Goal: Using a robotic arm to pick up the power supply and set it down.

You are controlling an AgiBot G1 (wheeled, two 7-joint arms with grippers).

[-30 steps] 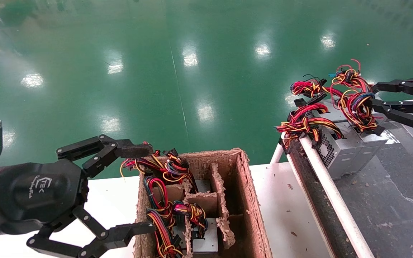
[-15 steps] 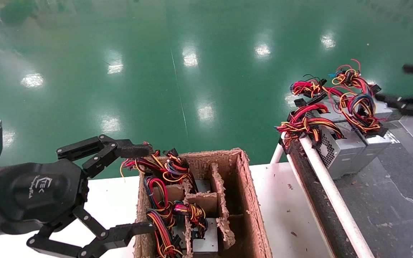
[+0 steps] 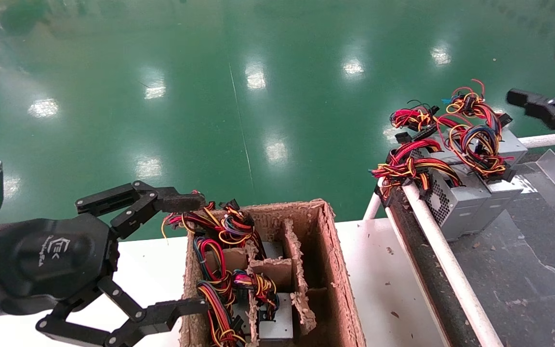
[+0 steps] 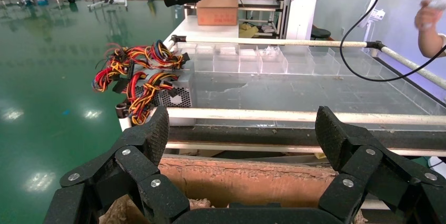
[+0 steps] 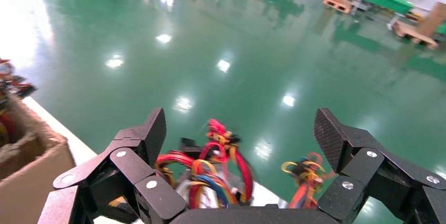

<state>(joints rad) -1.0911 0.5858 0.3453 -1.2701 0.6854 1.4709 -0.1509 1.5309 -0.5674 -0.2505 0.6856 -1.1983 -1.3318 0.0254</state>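
**Power supply on the right-hand platform, both grippers empty**

Item: power supply, one. Grey metal box, standing on the dark platform at the right of the scene, at its far left corner. A loose bundle of yellow, red, orange and blue wires is heaped on top of it. It sits flush against a second grey box on its left, whose perforated side faces the white rail; that box's red, orange and yellow wires spill over the rail end. Count on the platform: more than two boxes, close together.

Right gripper: one, hanging in the air to the far right of the power supply, apart from it, fingers spread wide with nothing between them. Its wrist view looks down on the wire bundles past both fingertips.

Left gripper: one, at the near left, fingers wide apart and empty, reaching to the left wall of the cardboard box.

Cardboard box: one, on the white table, split by ragged dividers. Its left compartments hold more grey units under coloured wires; the exact count cannot be told. The right compartment stands open.

Edges and room: the white rail borders the platform's left side, between it and the table. The platform lies bare on the near side of the boxes; clear plastic trays stand to their right. Green floor lies beyond.
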